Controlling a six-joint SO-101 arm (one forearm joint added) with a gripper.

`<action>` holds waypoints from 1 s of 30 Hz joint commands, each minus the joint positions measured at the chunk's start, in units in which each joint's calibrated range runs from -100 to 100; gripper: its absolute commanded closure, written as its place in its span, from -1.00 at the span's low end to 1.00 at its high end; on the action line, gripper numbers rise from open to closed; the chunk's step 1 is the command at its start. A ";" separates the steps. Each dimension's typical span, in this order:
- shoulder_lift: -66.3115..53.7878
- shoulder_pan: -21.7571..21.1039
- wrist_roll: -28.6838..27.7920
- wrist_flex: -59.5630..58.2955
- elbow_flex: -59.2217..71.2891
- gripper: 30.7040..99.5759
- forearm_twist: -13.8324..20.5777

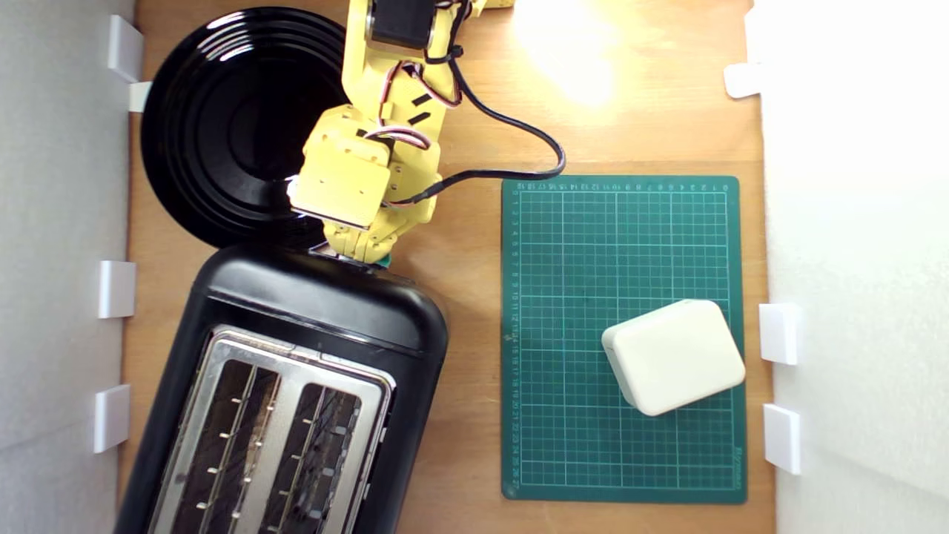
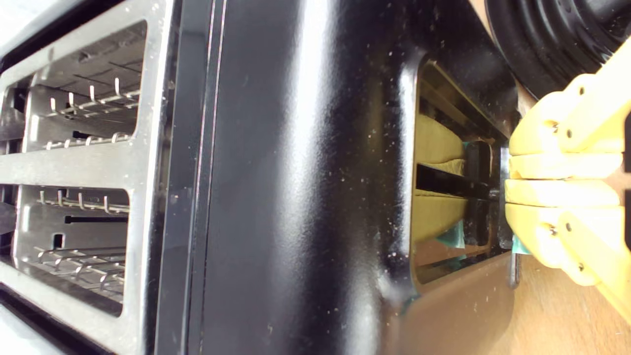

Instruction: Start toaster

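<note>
Only the green cutting mat (image 1: pixel 623 337) is carrying any marks. Small pale numbers are running along its top edge and down the edge on the exterior view's left, beside its printed grid; the column seems to be ending near 27 at the bottom, but most digits are showing too small to read with certainty. A tiny line of print is sitting at the mat's lower corner on the exterior view's right, too blurred to make out. Nothing else is showing readable text.
</note>
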 commanded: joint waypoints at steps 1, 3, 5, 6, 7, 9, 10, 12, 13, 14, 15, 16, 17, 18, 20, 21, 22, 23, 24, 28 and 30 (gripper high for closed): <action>1.40 0.89 0.20 -0.61 3.22 0.98 0.28; 1.40 0.89 0.20 -2.58 4.94 0.98 0.09; 1.40 0.89 0.26 -5.15 7.40 0.98 0.19; 1.40 0.89 0.31 -5.40 8.31 0.98 0.19; 1.40 0.89 0.36 -5.49 8.94 0.98 0.19; 1.82 0.89 0.36 -5.49 9.40 0.98 0.19; 2.48 0.89 0.31 -5.49 9.49 0.98 0.19; 4.40 0.89 0.31 -5.57 9.30 0.98 0.19; 5.31 0.89 0.15 -5.57 9.12 0.98 0.19; 6.15 0.89 0.10 -5.57 8.94 0.98 0.19; 7.06 0.97 0.05 -5.57 8.94 0.98 0.19; 7.89 1.20 -0.01 -5.66 9.03 0.98 0.09; 8.56 1.68 -0.01 -5.66 9.12 0.98 -0.19; 9.31 2.00 -0.01 -5.83 9.21 0.98 -0.28; 10.31 2.16 -0.01 -6.26 9.49 0.98 -0.38; 10.81 2.24 -0.01 -6.26 9.49 0.98 -0.38; 11.39 2.24 -0.01 -6.34 9.49 0.98 -0.47; 12.06 2.24 -0.01 -6.34 9.49 0.98 -0.47; 12.81 2.24 -0.01 -6.34 9.49 0.98 -0.47; 15.97 2.24 -0.01 -6.43 9.49 0.98 -0.38; 18.30 2.32 0.05 -9.00 9.58 0.98 -0.19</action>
